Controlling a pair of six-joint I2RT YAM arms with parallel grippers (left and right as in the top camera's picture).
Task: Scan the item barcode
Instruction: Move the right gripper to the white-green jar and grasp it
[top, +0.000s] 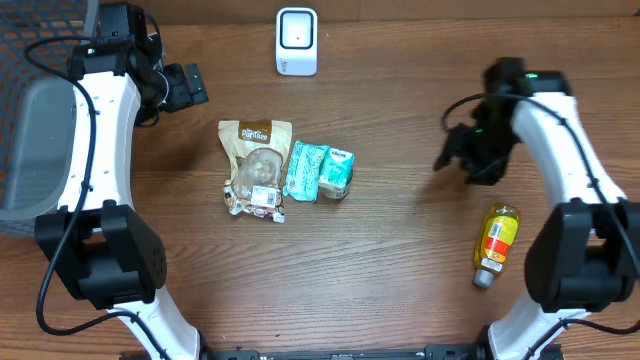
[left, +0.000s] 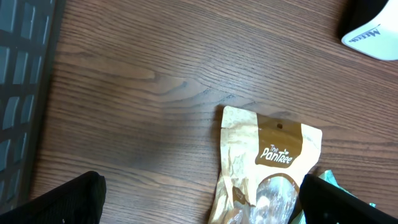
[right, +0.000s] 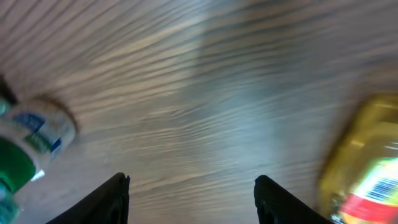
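Observation:
Several items lie on the wood table: a tan Pantree pouch (top: 257, 165) (left: 267, 158), two teal packs (top: 305, 170) (top: 336, 172) beside it, and a yellow bottle (top: 497, 243) (right: 367, 162) lying at the right. The white scanner (top: 297, 42) (left: 372, 28) stands at the back centre. My left gripper (top: 188, 86) (left: 202, 205) hovers open up-left of the pouch, holding nothing. My right gripper (top: 452, 150) (right: 194, 199) is open over bare wood between the packs and the bottle, a little above the bottle. A teal-and-white pack (right: 31, 143) shows blurred at the left of the right wrist view.
A grey mesh basket (top: 40, 150) (left: 18, 74) sits at the table's left edge, close to my left arm. Bare wood stretches between the packs and the bottle and along the front.

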